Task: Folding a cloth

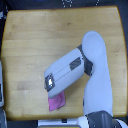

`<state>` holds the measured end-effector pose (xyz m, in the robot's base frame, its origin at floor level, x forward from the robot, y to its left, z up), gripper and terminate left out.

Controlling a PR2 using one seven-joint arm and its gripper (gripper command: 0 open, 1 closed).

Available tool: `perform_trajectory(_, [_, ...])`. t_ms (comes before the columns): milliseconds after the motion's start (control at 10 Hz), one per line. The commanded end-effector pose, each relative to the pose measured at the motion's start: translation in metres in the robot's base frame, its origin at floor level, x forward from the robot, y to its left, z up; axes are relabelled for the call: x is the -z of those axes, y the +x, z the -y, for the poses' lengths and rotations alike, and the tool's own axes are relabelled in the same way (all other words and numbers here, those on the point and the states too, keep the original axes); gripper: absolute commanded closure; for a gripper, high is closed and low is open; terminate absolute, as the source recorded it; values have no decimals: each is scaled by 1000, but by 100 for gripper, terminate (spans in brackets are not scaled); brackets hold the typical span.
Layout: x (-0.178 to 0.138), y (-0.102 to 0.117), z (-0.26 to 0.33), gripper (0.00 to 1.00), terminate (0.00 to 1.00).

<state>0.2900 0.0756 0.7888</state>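
Wooden boards, pale and honey-coloured, make up the broad surface (30, 45) seen from overhead in the exterior view. Near its lower edge, the robot's claw (51, 90) is hidden under the bulky white and grey forearm (67, 72), so whether it is open or closed, or holding anything, cannot be told. Just below the forearm's tip lies the small, thin pink-magenta fabric cloth (56, 101), partly covered by the arm, its visible part flat on the surface and slightly askew. Judging by this, a fold is in hand; doing it well likely means carrying one edge squarely over the opposite edge and keeping the cloth from dragging. No containers are visible.
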Motion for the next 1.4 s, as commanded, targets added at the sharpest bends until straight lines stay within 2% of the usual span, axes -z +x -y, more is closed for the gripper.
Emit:
perform_trajectory(0, [-3, 6, 2, 100, 0])
perform_trajectory(300, [-2, 3, -18, 100, 0])
perform_trajectory(400, [-1, 5, -19, 0, 0])
perform_trajectory(1300, [-6, -6, -20, 0, 0])
